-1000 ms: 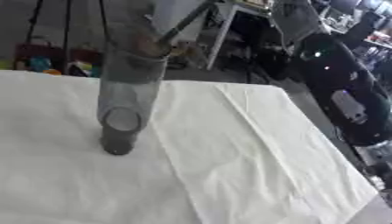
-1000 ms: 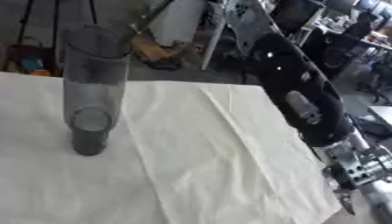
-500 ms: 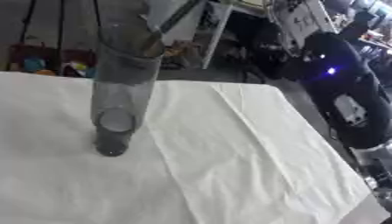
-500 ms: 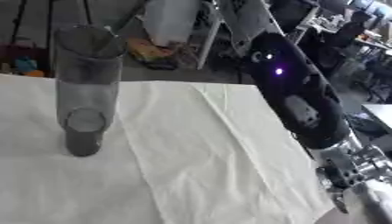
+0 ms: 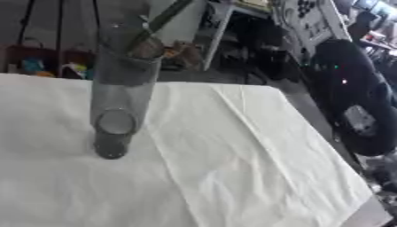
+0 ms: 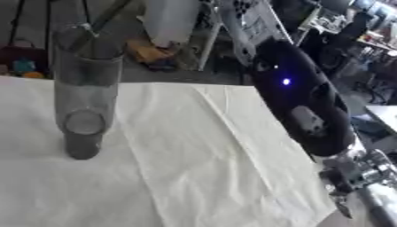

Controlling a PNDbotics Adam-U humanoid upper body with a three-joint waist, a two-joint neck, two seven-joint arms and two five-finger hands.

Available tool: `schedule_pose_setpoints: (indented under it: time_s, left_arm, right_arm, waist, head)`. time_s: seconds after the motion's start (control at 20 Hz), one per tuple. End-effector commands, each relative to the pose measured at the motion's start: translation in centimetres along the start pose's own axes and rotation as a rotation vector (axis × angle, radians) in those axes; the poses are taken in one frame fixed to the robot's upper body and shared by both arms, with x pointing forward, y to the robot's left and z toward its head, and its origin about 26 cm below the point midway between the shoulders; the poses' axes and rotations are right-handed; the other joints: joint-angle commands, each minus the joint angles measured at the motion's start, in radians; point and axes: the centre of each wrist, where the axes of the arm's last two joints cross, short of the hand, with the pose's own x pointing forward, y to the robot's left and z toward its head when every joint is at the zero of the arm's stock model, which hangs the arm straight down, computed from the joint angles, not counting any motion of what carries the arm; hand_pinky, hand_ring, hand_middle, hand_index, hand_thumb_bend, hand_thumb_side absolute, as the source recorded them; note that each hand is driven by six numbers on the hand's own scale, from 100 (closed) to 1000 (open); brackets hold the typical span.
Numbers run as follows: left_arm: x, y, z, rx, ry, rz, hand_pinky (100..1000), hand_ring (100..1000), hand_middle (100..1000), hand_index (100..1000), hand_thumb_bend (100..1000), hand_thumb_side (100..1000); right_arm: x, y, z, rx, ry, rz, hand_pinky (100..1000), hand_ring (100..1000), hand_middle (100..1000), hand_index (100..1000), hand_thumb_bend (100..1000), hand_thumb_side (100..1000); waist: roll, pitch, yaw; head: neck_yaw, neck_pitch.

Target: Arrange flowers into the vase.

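Nearest to the camera, the desk (image 5: 256,186) is covered with a creased white cloth (image 5: 232,146), and no loose flowers lie on the part of it that shows. At the right edge of the right eye view the robot's right arm (image 6: 306,106) runs down from the upper middle, black with a small blue light, to silver elbow parts at the lower right corner. The right robot hand itself is cut off by the frame edge, so I cannot tell whether its fingers are open or curled, or whether it holds anything. The left robot hand shows in neither view.

Further back, on the left half of the cloth, stands the vase (image 5: 120,97), a tall clear glass cylinder, upright, its long axis vertical. A thin dark green stem (image 5: 159,22) leans out of its mouth toward the upper right; its top is out of view.

The vase lies well to the left of the right arm and somewhat further away, with bare cloth between them. Of the two arms, only the right can be placed; any next stem would probably travel leftward across the cloth and enter the mouth from above.

Behind the desk is workshop clutter.
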Motion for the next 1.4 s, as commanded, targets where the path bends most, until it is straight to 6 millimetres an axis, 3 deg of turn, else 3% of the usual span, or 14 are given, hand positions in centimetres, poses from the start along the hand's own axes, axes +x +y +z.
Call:
schedule_pose_setpoints:
  time_s: [0.05,1.4]
  left_arm:
    - [0.4,-0.1,-0.7,-0.02,-0.023,-0.001,772,756,843,929,100,845]
    - [0.3,-0.3,-0.9,-0.03,-0.03,0.011,773,756,843,930,100,846]
  right_arm:
    - [0.5,1.1,-0.7,0.029,-0.005,-0.008,100,100,100,100,446,324]
    - [-0.8,1.6,-1.1,0.058,0.055,-0.124,100,100,100,100,448,331]
  waist:
    - [0.008,-0.021,0.003]
    - [0.004,-0.015,0.026]
  head:
    - [-0.006,-0.007]
    - [0.003,-0.013]
